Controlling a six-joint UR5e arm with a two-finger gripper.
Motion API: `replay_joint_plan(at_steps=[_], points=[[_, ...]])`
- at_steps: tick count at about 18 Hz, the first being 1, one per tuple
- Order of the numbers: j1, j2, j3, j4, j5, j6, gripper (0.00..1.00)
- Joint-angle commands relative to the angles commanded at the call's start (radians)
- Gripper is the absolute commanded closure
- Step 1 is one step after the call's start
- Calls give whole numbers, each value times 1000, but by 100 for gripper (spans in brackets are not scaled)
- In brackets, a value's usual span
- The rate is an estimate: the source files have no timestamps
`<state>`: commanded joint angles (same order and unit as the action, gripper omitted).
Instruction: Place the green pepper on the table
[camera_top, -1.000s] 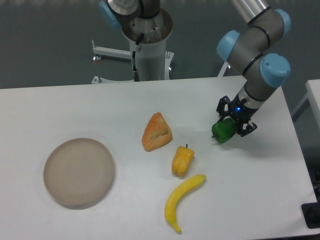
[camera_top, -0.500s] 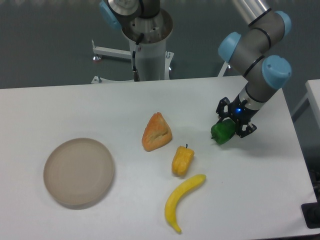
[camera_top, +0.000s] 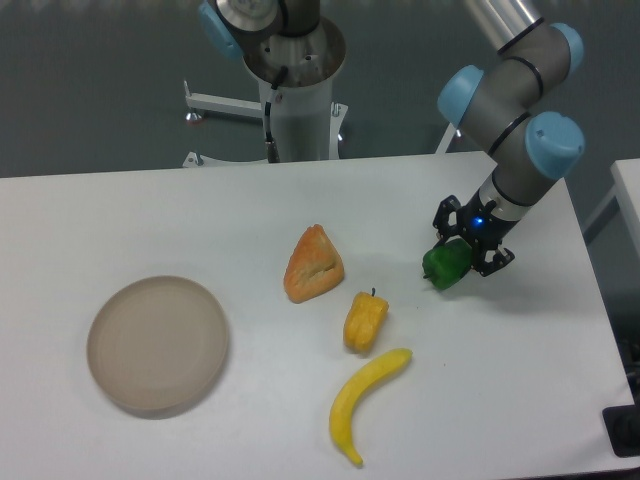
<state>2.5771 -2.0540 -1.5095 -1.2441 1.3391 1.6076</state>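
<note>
The gripper (camera_top: 464, 250) is clamped around the green pepper (camera_top: 446, 264) at the right side of the table (camera_top: 120, 215); whether the pepper touches the surface is unclear. Left of it, well apart, lie an orange bread wedge (camera_top: 313, 265), a yellow-orange pepper (camera_top: 365, 321) and a banana (camera_top: 362, 402). A beige plate (camera_top: 158, 345) sits far left. The arm's upper part is cut off at the frame's top.

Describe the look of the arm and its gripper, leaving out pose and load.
The arm is built of thick grey tubular links with rounded light-blue joint caps. Its gripper is small, black and two-fingered, with a blue light glowing on the wrist just above it.
</note>
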Motion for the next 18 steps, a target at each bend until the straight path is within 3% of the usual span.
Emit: replay_joint_plan(at_steps=[4, 10, 18], points=[[0, 2, 32, -5, 6, -3, 0], [-5, 18, 116, -3, 15, -9, 0], [-6, 34, 227, -3, 184, -5, 0]])
